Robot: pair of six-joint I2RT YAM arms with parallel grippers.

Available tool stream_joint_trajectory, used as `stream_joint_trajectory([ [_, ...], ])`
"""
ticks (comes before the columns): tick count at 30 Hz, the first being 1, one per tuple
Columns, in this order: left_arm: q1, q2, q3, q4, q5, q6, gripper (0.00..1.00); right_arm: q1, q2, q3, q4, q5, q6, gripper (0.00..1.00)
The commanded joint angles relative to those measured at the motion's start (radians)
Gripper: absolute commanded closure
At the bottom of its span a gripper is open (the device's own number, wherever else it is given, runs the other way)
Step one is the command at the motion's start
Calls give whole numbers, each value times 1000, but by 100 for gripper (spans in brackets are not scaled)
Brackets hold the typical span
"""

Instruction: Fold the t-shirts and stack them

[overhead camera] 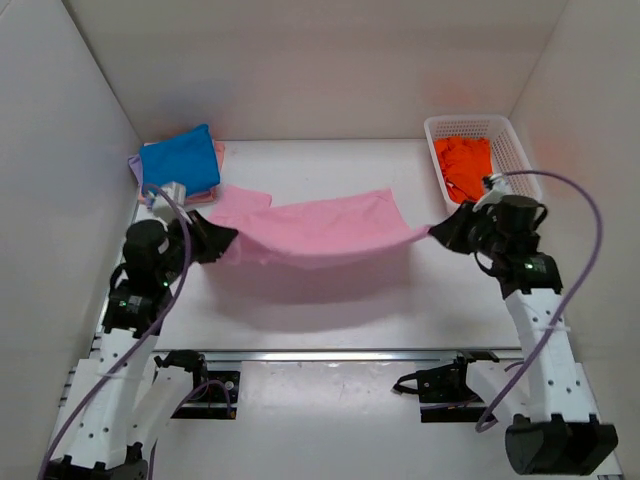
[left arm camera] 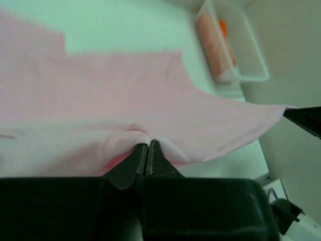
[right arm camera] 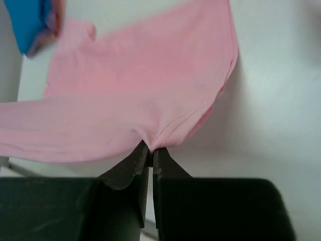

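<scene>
Pink t-shirt (overhead camera: 320, 235). Hangs stretched above table (overhead camera: 400, 310), long axis running left to right. Clamped at one end by left gripper (overhead camera: 225, 242), at other by right gripper (overhead camera: 437, 232). Ends just beside folded blue t-shirt (overhead camera: 180, 162) at far left, nearer left arm.

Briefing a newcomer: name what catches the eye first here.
Centre: the pink t-shirt hangs stretched above the table, pinched at each end by the left tool and right tool. A folded blue t-shirt tops the far-left stack; an orange t-shirt lies in the white basket, far right.
</scene>
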Motion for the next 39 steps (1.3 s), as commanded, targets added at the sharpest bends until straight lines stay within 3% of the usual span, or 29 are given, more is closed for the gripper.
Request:
stream_joint_trajectory([
  [1, -11, 32, 228, -37, -100, 113, 100, -66, -105, 179, 82, -51, -120, 100],
  [4, -2, 43, 413, -62, -119, 138, 100, -63, -153, 297, 44, -11, -173, 100],
  [11, -34, 40, 513, -110, -139, 163, 100, 19, -156, 442, -54, 110, -199, 100],
  [18, -20, 66, 321, -24, -108, 178, 100, 1, -56, 344, 27, 25, -210, 100],
  [21, -8, 124, 193, 57, -70, 190, 100, -44, 36, 237, 130, -44, -190, 100],
  [24, 6, 207, 93, 181, -68, 192, 100, 11, 154, 187, 211, 23, -188, 100],
  [27, 21, 344, 88, 268, -81, 218, 100, 39, 298, 204, 289, 25, -187, 99],
  [30, 46, 515, 203, 318, -85, 235, 100, 38, 440, 291, 354, 26, -196, 100],
  [32, 66, 642, 381, 315, -73, 242, 100, 39, 522, 449, 334, 44, -225, 100],
  [35, 75, 749, 626, 277, -79, 256, 100, 42, 609, 692, 262, 92, -266, 100],
  [39, 87, 793, 792, 272, -81, 250, 100, 3, 724, 974, 164, 71, -259, 99],
])
